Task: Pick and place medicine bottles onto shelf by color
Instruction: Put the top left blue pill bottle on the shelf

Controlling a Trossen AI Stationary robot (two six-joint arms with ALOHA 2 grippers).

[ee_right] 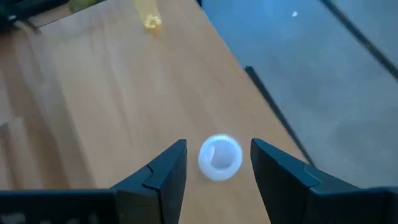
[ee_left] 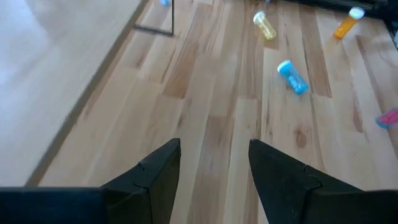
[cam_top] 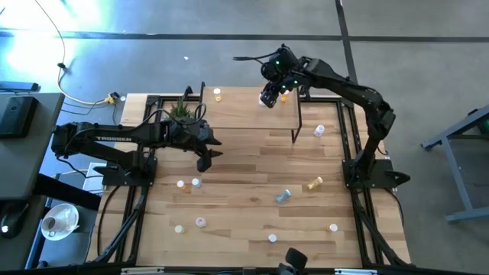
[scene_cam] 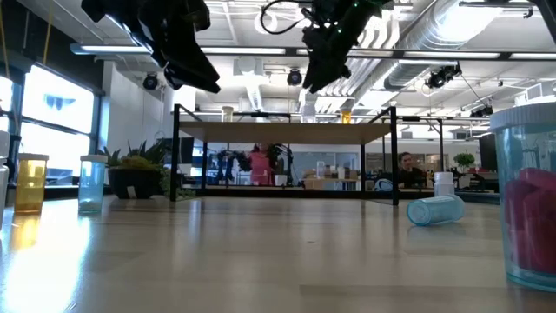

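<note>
Standing white-capped bottle (ee_right: 220, 157) on shelf (ee_right: 112, 99)

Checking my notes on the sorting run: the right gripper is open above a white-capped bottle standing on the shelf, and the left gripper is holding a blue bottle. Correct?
Not quite. The left gripper holds nothing: the left wrist view shows its fingers open over bare table, with the blue bottle lying farther off. The right gripper is indeed open above the white-capped bottle standing on the shelf.
</note>
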